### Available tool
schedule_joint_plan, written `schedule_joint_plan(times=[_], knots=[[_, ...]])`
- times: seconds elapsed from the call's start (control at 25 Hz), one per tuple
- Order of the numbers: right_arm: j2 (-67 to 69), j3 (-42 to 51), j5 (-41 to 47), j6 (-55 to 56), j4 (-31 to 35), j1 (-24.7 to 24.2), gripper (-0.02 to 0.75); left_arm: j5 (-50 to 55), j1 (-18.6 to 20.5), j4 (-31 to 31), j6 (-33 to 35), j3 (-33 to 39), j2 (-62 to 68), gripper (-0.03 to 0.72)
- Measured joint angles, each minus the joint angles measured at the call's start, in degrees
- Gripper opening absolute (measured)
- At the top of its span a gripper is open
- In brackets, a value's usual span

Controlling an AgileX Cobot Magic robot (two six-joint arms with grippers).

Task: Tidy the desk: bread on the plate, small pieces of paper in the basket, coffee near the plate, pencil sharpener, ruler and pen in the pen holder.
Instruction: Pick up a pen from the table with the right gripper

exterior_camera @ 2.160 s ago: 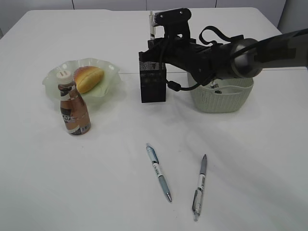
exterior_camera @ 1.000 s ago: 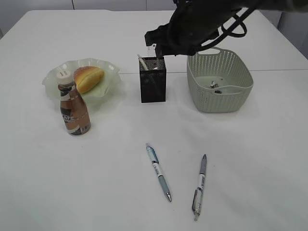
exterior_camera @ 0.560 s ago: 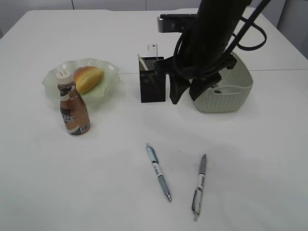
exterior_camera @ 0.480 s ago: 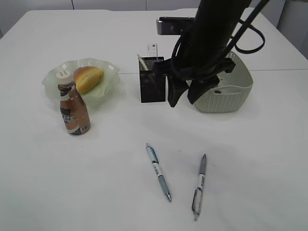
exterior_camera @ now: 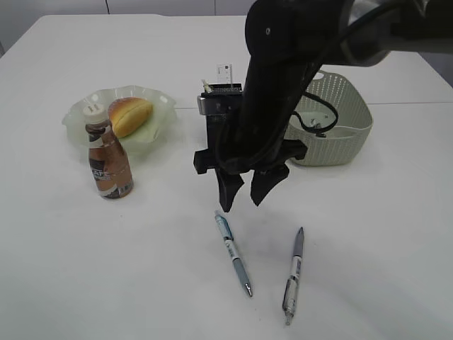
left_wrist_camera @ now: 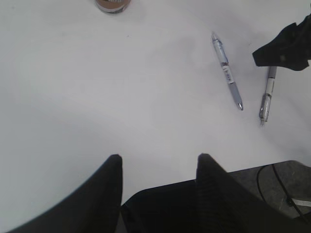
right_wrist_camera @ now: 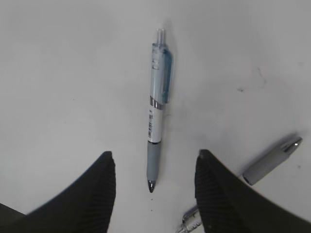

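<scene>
Two pens on desk [exterior_camera: 141, 269]; only exterior view shows bread [exterior_camera: 129, 115]. Right tool [exterior_camera: 241, 197] apart, empty; left tool [left_wrist_camera: 158, 165] too.

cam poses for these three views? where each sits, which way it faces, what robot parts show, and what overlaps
Exterior: raised at the desk's front edge, slanting down; right arm and right gripper.
Left wrist: high on the left arm, facing down; left gripper fingertips.
Right wrist: low, straight down; right gripper fingertips straddling the blue pen.
Shared: all see blue pen and grey pen.
</scene>
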Motion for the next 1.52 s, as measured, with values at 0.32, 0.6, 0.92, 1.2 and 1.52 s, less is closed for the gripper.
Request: schedule_joint_plan(times=[0.32, 0.6, 0.92, 1.2, 1.52], knots=[[4.7, 0.0, 0.0, 1.6, 0.8, 0.2, 0.42, 0.0, 0.0, -1.5, 0.0, 0.0, 0.0, 0.361], [5.9, 0.0, -3.3, 5.3, -3.1, 3.7, 0.417, 0.0, 0.0, -2.1, 0.0, 0.0, -0.2, 0.361], [6.1, 0.0, -6.4, 7.2, -5.1, 4.6, 0.417, 0.0, 0.0, -2.3, 0.0, 0.0, -0.2, 0.361], [8.6, 0.0, -6.4, 7.5, -5.4, 4.6, 0.416, 0.0, 0.0, -2.4, 0.0, 0.0, -0.2, 0.361], [10.6, 0.0, -6.4, 7.7, -5.4, 4.6, 0.414, 0.0, 0.0, -2.7, 0.0, 0.0, -0.2, 0.355]])
